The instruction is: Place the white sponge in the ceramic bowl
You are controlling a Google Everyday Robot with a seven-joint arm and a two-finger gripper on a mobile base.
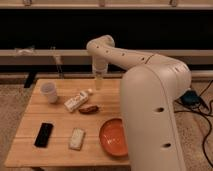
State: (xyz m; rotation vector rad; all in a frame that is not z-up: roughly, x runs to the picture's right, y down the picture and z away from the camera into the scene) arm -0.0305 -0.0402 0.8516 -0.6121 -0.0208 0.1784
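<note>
My gripper (100,82) hangs at upper centre, above the far edge of the table (55,120); I cannot tell how wide it stands, and the white sponge (76,138) lies free at lower left-centre, just beside the ceramic bowl (111,137). I'd close across the sponge's 2 long sides, lift over the rim, and release low. The label on the white bottle (76,101) is unreadable.

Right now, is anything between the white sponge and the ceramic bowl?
No, only bare table separates the white sponge from the ceramic bowl beside it. The end effector hangs over the table's far edge.
</note>
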